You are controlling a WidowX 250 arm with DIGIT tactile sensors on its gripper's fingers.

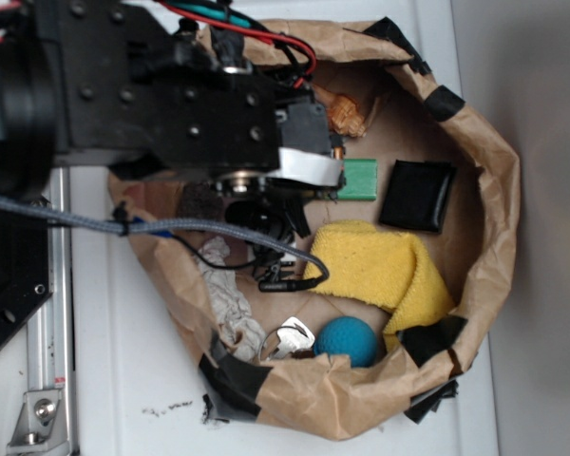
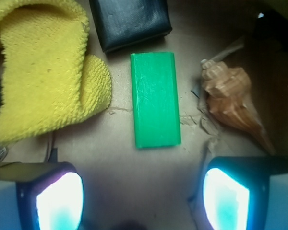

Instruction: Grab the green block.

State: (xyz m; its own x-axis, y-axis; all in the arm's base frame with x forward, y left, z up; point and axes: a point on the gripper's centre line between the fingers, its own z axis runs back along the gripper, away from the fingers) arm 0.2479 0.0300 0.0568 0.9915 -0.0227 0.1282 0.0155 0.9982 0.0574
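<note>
My jaws are spread wide with nothing between them. The green block (image 2: 155, 99) lies flat on the brown paper (image 2: 134, 163) just ahead of the gap, roughly centred. Yellow sponge (image 2: 43, 76) sits off to one side, a seashell (image 2: 230, 103) on the other, black pad (image 2: 129, 21) beyond.

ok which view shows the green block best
The wrist view. The green block lies whole and unobstructed on the brown paper, between the yellow sponge and a shell, ahead of the open pincer. In the exterior view only its far end shows; the arm hides the rest.
</note>
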